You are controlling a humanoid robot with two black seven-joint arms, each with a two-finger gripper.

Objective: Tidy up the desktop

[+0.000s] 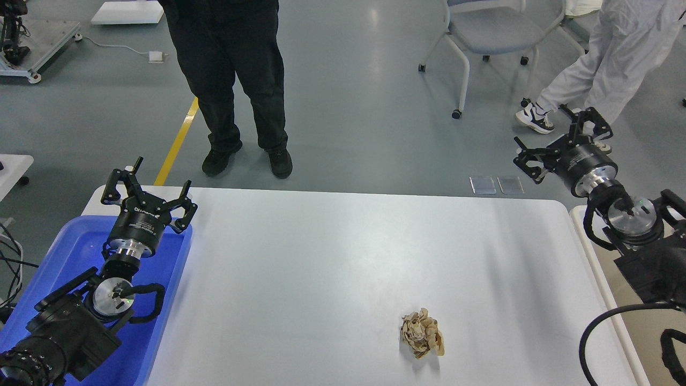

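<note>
White desktop [321,268] filling the middle of the head view, smooth, slightly glossy, rounded at the far corners, soft shadows across the right half. On it, toward the near right, one crumpled ball of tan paper [422,333], lying alone, well apart from both arms. At the left edge, a blue plastic tray [166,300], its right wall lying over the tabletop's left side. Above the tray, left gripper [149,188] raised on its black arm, fingers [185,206] spread wide apart, nothing between them; white lettering printed on the black body just below the fingers, too small and skewed to read with confidence. Below that, a silver ring and a round metal joint face with a tiny green light. At the right, beyond the far right corner of the tabletop, right gripper [560,143] likewise raised, fingers [528,161] splayed apart and empty, hanging over the grey floor; a faint line of small print on its black cylinder, not legible. Beside the table's right edge, a beige bin [638,327] partly hidden by the right arm and a black cable. On the floor past the table, two small clear square plates [496,185] side by side, a yellow line [179,140], a person in black trousers and black shoes [236,86], another in white clothing and sneakers [605,59], a grey wheeled chair [493,32].
</note>
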